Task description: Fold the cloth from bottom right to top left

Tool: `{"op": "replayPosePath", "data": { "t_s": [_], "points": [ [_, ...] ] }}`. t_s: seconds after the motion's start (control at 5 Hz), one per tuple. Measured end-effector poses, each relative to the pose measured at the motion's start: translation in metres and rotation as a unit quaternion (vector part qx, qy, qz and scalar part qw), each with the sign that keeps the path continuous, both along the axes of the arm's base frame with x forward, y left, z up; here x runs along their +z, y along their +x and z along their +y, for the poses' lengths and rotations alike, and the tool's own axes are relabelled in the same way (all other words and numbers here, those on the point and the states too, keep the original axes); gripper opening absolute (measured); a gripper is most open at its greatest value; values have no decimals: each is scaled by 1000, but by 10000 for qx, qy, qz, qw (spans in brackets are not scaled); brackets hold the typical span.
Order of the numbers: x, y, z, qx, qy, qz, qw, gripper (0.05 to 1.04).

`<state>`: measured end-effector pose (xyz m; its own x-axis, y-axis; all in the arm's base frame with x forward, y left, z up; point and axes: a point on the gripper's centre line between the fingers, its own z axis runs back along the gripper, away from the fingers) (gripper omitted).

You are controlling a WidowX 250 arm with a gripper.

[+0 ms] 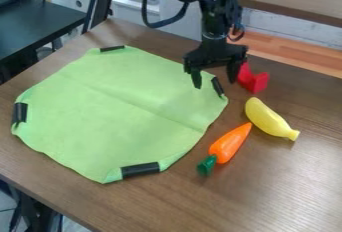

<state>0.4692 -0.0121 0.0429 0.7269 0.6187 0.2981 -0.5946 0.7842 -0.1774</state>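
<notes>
One green cloth; at its edge, four black strips; near it — one carrot, one banana, one red object.

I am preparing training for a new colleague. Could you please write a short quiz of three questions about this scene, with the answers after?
1. True or false: the light-green, thin fabric cloth is already folded in half.

2. Which toy is nearest to the black two-finger gripper?
A) the curved yellow toy banana
B) the small angular red toy
C) the orange toy carrot with a green top

3. Fill in the number: along the cloth's edge there are ____ short black strips.

Key: 1. False; 2. B; 3. four
</notes>
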Motion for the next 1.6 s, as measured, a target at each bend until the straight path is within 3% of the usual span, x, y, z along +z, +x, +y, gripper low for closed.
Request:
{"op": "replayPosePath", "data": {
  "t_s": [0.4,0.8,1.0,1.2,1.6],
  "points": [
    [-17,2,0,44,126,94,9999,967],
    [-22,5,-4,56,260,68,9996,393],
    [-22,5,-4,90,226,55,9997,163],
    [-21,4,-4,58,61,97,9999,64],
    [22,-12,22,35,-399,-72,9992,51]
  ]
}}
